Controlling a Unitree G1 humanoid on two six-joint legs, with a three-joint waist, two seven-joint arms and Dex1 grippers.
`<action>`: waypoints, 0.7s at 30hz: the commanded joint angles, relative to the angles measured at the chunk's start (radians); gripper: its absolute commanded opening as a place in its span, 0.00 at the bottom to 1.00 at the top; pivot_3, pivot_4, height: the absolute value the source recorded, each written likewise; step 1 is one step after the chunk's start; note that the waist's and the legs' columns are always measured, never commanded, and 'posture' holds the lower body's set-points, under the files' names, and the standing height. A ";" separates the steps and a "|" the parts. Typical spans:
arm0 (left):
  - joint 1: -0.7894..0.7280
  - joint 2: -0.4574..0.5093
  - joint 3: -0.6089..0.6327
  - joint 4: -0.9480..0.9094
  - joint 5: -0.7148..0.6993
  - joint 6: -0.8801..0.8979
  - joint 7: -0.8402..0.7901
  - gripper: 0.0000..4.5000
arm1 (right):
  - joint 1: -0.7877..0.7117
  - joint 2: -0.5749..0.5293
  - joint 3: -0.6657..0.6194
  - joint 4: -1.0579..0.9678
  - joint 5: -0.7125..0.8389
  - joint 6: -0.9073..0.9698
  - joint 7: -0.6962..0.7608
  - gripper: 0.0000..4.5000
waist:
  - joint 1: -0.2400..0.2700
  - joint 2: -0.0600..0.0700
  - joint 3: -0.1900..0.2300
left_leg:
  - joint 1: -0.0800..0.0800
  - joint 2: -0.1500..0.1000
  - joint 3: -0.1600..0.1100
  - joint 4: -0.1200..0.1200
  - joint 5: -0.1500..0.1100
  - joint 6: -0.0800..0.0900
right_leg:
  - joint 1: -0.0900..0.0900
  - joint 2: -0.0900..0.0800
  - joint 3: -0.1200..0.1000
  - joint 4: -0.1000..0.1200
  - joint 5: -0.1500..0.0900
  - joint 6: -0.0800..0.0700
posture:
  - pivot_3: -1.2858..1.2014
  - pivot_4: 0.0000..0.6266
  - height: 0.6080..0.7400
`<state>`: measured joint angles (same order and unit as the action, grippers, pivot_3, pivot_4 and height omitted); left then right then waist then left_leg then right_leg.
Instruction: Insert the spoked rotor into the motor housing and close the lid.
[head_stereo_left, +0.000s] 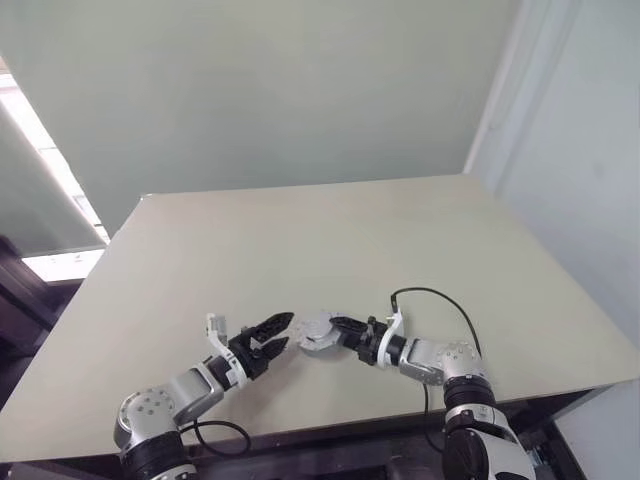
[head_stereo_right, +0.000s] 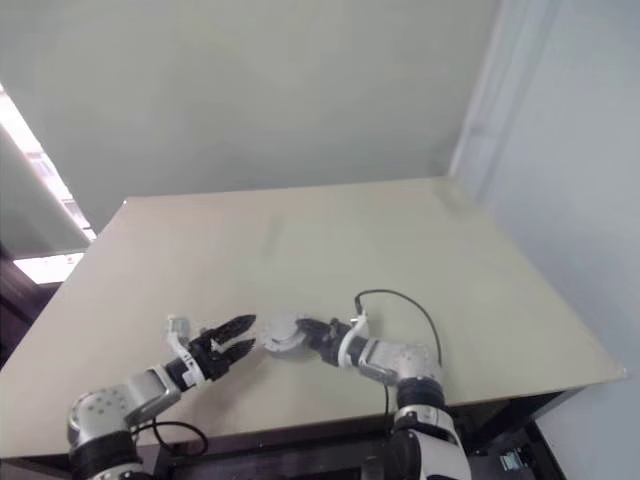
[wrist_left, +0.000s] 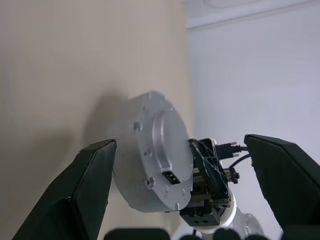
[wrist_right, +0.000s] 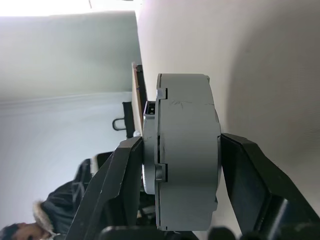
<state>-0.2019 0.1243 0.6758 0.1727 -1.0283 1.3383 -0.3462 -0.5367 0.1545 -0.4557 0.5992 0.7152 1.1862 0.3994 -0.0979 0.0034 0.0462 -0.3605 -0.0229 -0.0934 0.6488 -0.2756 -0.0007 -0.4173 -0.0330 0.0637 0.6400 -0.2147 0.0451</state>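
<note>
A grey round motor body (head_stereo_left: 318, 330) stands on edge low over the table, with my right gripper (head_stereo_left: 326, 333) shut across its two flat faces. A seam round its side (wrist_right: 159, 150) shows the motor housing with the lid joined onto it. The face turned to my left gripper has a raised centre and small screws (wrist_left: 152, 155). The spoked rotor is hidden. My left gripper (head_stereo_left: 284, 332) is open just left of the body, one finger (wrist_left: 95, 185) on each side of it, not touching. I cannot tell whether the body rests on the table.
The beige table (head_stereo_left: 400, 240) stretches far ahead and to both sides. A black cable (head_stereo_left: 440, 295) loops up from my right wrist. A person in a dark jacket (wrist_right: 30, 220) stands beyond the table edge in the right wrist view.
</note>
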 joint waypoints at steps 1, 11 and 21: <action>-0.023 -0.015 0.000 0.025 -0.036 -0.022 0.013 1.00 | -0.045 0.056 0.006 -0.070 0.074 0.011 0.009 0.48 | 0.000 0.000 0.000 | 0.000 0.000 0.000 0.000 0.000 0.000 | 0.000 0.000 0.000 0.000 0.000 0.000 | 0.52 0.00 1.00; -0.019 -0.047 -0.039 0.086 -0.039 -0.086 0.014 1.00 | -0.039 0.065 0.023 -0.114 0.120 0.025 -0.017 0.48 | 0.000 0.000 0.000 | 0.000 0.000 0.000 0.001 0.000 0.000 | 0.000 0.000 0.000 0.000 0.000 0.000 | 0.52 0.00 1.00; -0.037 -0.104 -0.073 0.094 -0.052 -0.133 0.000 1.00 | -0.028 0.069 0.055 -0.128 0.138 0.029 -0.024 0.48 | 0.001 0.000 0.000 | 0.000 0.000 0.000 0.002 0.000 0.000 | 0.001 0.000 0.000 0.000 0.000 0.000 | 0.52 0.00 1.00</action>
<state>-0.2153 0.0244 0.6195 0.2730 -1.0460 1.2066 -0.3288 -0.5369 0.1553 -0.4040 0.5261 0.7950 1.2146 0.3625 -0.0969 0.0032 0.0460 -0.3605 -0.0234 -0.0930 0.6512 -0.2755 -0.0006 -0.4161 -0.0329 0.0638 0.6403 -0.2146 0.0451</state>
